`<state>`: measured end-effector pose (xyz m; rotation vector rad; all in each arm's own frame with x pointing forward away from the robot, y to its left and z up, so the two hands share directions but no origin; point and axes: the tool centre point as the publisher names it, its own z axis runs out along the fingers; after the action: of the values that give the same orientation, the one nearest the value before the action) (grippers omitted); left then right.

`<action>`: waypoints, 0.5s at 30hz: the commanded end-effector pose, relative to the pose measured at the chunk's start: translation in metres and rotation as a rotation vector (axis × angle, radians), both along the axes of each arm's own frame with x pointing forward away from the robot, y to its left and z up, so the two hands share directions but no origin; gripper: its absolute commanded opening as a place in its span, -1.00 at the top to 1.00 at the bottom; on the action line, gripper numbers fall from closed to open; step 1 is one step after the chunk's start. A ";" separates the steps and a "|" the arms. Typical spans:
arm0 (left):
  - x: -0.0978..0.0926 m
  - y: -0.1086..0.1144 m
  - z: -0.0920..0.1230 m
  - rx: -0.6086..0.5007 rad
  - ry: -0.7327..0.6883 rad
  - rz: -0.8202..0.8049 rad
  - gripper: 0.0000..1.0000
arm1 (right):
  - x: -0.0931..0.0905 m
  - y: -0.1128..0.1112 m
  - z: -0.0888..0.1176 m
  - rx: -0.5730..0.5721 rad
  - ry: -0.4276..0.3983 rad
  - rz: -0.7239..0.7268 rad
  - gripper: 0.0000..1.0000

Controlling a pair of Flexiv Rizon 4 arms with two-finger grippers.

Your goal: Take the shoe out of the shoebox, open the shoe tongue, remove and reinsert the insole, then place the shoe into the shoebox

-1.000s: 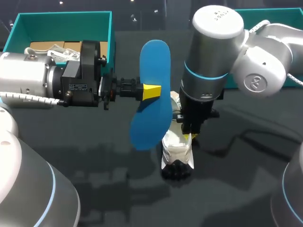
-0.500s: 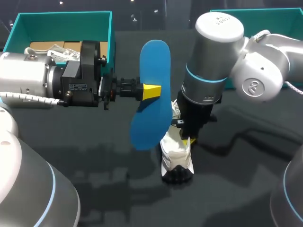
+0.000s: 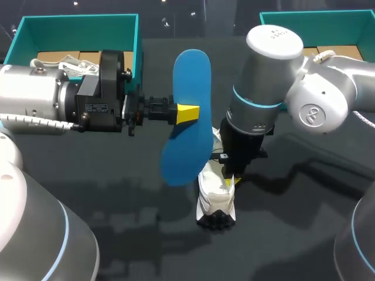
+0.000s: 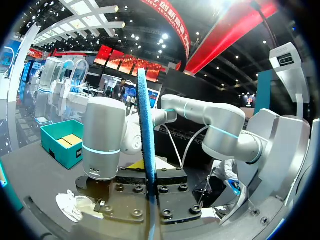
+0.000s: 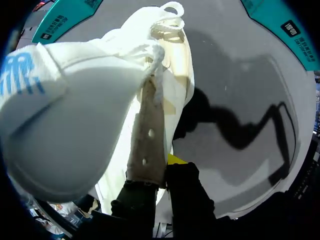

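My left gripper (image 3: pixel 187 113) is shut on the edge of a blue insole (image 3: pixel 188 120), holding it upright above the middle of the table. In the left wrist view the insole (image 4: pixel 146 145) stands edge-on between the fingers of that gripper (image 4: pixel 150 195). The white shoe (image 3: pixel 215 199) sits on the dark table just past the insole, black heel toward the front edge. My right gripper (image 3: pixel 230 178) comes down onto it and is shut on the shoe's eyelet flap (image 5: pixel 149 132). The tongue (image 5: pixel 60 115) bulges to one side of that gripper (image 5: pixel 162 167).
A teal shoebox (image 3: pixel 76 32) with paper and a white item inside stands at the back left. A second teal box (image 3: pixel 316 23) stands at the back right, behind my right arm. The shoe (image 4: pixel 70 206) also shows under the right arm in the left wrist view.
The right arm has moved down a little, with the shoe staying about where it was. The left arm and the insole have not moved.
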<state>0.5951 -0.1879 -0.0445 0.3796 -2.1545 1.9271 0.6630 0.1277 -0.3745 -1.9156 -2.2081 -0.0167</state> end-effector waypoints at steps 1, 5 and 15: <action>0.000 -0.002 -0.001 -0.002 0.000 0.002 1.00 | -0.002 -0.003 -0.004 0.021 0.001 -0.014 0.31; 0.000 -0.002 -0.001 -0.002 0.000 0.002 1.00 | -0.003 -0.008 0.006 0.055 0.008 -0.042 -1.00; 0.000 -0.002 -0.001 -0.002 0.000 0.002 1.00 | 0.002 -0.036 0.048 0.320 0.154 -0.139 -1.00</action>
<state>0.5951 -0.1879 -0.0444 0.3797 -2.1544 1.9271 0.6675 0.1218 -0.3364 -1.8950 -1.9427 -0.0999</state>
